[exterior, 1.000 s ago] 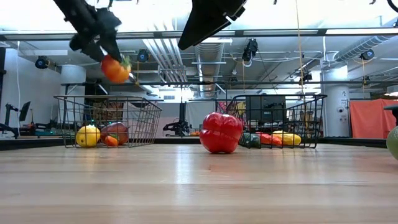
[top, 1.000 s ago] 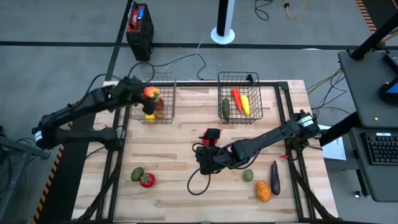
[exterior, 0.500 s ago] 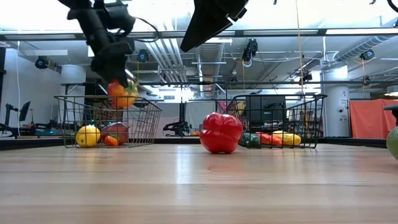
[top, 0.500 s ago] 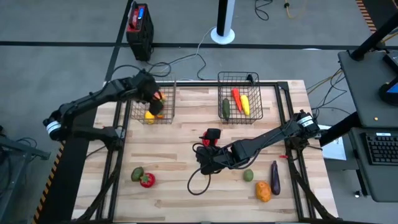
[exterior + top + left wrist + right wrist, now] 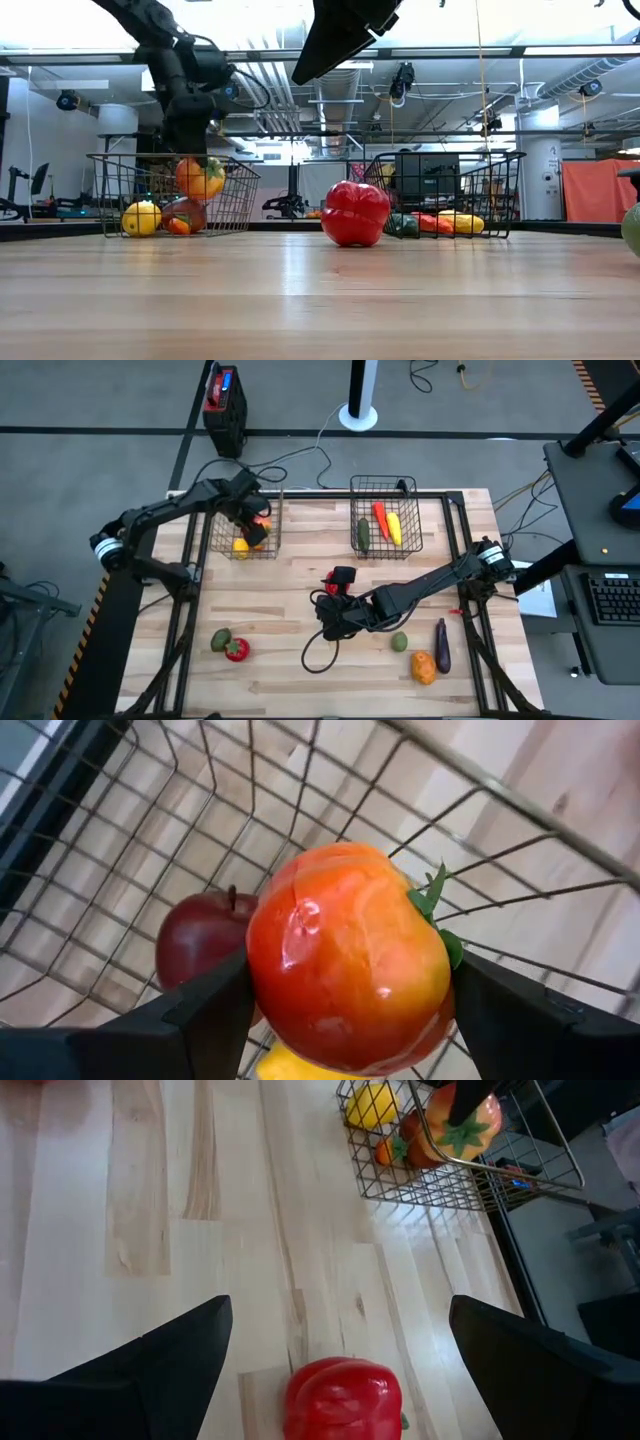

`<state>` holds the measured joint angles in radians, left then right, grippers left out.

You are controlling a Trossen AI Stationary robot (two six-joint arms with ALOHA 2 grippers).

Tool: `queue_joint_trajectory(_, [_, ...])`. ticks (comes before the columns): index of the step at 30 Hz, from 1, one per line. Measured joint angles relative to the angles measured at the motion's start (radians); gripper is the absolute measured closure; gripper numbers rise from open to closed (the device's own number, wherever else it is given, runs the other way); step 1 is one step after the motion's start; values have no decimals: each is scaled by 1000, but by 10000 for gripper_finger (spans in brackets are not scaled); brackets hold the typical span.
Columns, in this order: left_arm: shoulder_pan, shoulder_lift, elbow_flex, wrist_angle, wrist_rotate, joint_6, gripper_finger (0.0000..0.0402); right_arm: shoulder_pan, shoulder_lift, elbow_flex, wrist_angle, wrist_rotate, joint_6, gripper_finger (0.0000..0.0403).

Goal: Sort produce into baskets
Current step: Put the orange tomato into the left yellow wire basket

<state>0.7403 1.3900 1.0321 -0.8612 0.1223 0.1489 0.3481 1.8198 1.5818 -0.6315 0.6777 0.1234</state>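
Observation:
My left gripper reaches down into the left wire basket and is shut on an orange-red round fruit with green leaves. Below the fruit, a dark red apple and a yellow piece lie on the basket floor. My right gripper stands open over a red pepper, which rests on the table's middle; its fingers stand either side of the pepper, above it and apart from it. The right basket holds green, red and yellow pieces. My left gripper pinches the orange-red fruit's two opposite sides between its two fingers. The fingers come from above, pointing steeply down into the basket. The fruit hangs inside the basket walls, above the apple, its leaves off to one side.
A green piece and a red one lie near the table's front left. A green one, a purple eggplant and an orange piece lie front right. A black cable loops under the right arm.
My left gripper has sunk with the orange-red fruit from above the left basket's rim to inside its walls, shifting a little toward the table's right and tipping to point more steeply down. It stays shut on the fruit.

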Motion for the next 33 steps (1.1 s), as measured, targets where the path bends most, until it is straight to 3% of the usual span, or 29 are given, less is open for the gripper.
queue_joint_trajectory(9, [38, 58, 0, 0, 2, 2, 122, 0, 0, 0, 0, 0, 0, 37])
queue_joint_trajectory(16, [61, 80, 0, 0, 150, 37, 122, 0, 0, 0, 0, 0, 0, 37])
queue_joint_trajectory(33, [74, 109, -1, 40, 149, 45, 110, 0, 0, 0, 1, 1, 0, 37])
